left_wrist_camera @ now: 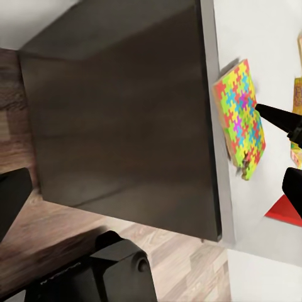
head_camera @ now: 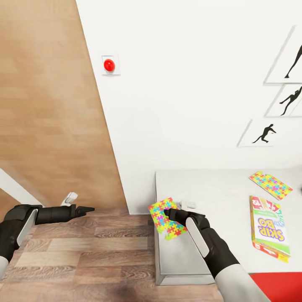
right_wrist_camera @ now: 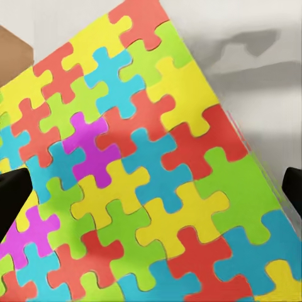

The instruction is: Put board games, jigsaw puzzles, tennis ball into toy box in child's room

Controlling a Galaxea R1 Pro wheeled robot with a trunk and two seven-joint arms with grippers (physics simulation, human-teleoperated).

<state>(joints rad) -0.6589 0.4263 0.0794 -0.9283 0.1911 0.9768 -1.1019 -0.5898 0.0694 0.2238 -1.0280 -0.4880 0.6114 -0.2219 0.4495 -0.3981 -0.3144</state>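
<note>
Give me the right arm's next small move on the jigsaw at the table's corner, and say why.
Probably lower the right gripper a little and close on the near jigsaw puzzle. The head view shows its fingertips at the puzzle, which overhangs the table corner, and the right wrist view shows the two fingers spread wide to either side with nothing held. The toy box is not in sight, so carrying comes later.

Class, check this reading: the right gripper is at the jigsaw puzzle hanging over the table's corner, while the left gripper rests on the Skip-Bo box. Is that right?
One detail is wrong. The head view shows the left gripper off the table, out over the wood floor, far from the Skip-Bo box. The right gripper is indeed at the jigsaw puzzle overhanging the corner.
</note>
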